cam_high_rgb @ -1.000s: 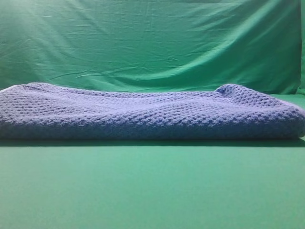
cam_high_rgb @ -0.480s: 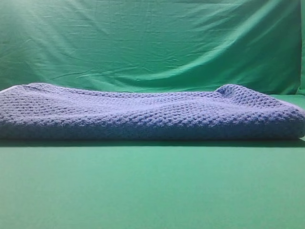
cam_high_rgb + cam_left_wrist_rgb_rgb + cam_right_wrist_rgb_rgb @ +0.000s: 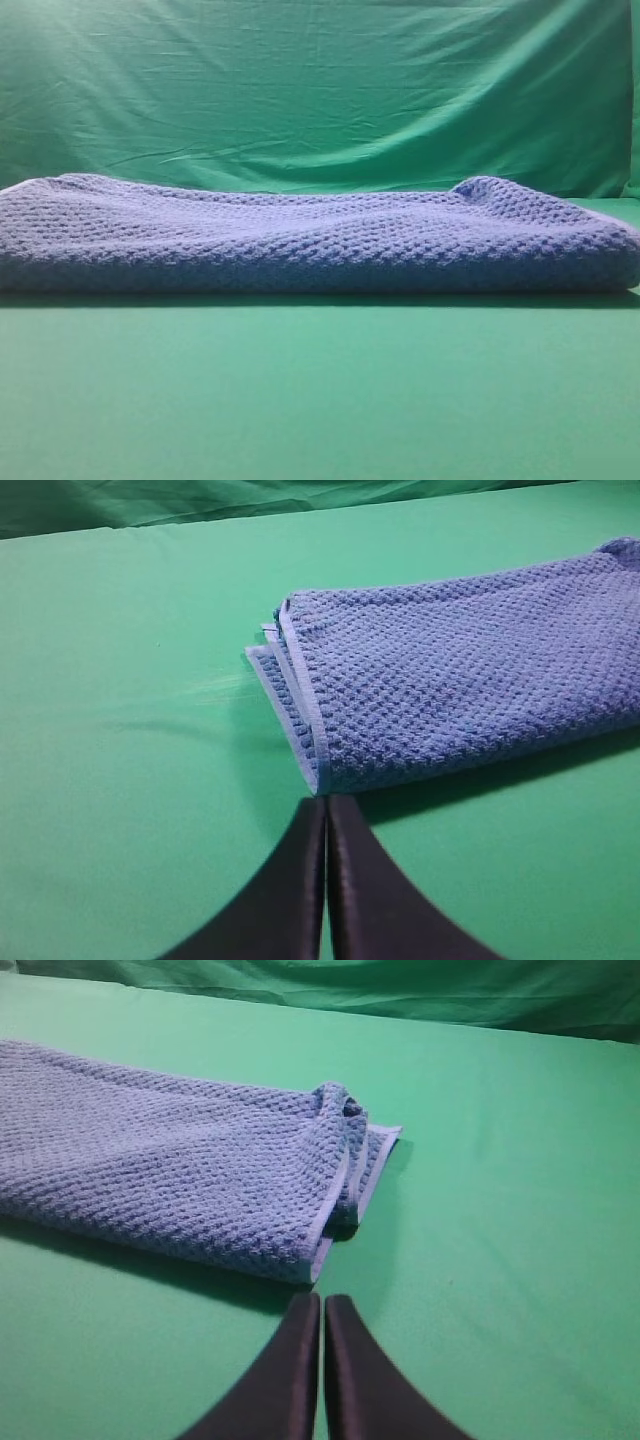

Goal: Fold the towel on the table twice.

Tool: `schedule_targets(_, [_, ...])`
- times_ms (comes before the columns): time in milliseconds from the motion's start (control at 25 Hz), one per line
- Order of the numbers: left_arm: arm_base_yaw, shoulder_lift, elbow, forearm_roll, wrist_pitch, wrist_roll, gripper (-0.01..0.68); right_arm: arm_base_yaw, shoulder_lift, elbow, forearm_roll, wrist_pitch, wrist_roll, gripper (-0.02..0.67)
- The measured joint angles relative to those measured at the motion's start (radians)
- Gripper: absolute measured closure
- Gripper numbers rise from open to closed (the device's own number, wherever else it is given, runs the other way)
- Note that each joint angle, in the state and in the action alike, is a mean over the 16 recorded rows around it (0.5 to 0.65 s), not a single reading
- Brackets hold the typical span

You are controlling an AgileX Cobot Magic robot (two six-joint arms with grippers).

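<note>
The blue-grey waffle-weave towel (image 3: pixel 320 240) lies folded in layers across the green table (image 3: pixel 320 400), spanning the whole width of the exterior view. In the left wrist view the towel's left end (image 3: pixel 450 690) shows stacked layers with pale edges. My left gripper (image 3: pixel 326 810) is shut and empty, just in front of that end's near corner, above the table. In the right wrist view the towel's right end (image 3: pixel 170 1180) shows its layered corner. My right gripper (image 3: pixel 322 1305) is shut and empty, just in front of that corner. Neither gripper shows in the exterior view.
A wrinkled green backdrop (image 3: pixel 320 90) hangs upright behind the table. Green table surface (image 3: pixel 120 730) stretches left of the towel in the left wrist view, and the table (image 3: pixel 500 1210) stretches right of it in the right wrist view.
</note>
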Motion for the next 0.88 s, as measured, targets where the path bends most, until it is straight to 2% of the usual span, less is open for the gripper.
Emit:
schedule_targets(360, [0.019, 0.0, 0.0, 0.0, 0.0, 0.0, 0.673, -0.021, 0.0, -0.001, 0.0, 0.002, 0.0, 0.649])
schedule_targets(880, [0.136, 0.0, 0.0, 0.0, 0.0, 0.0, 0.673, -0.195, 0.0, -0.001, 0.0, 0.003, 0.0, 0.649])
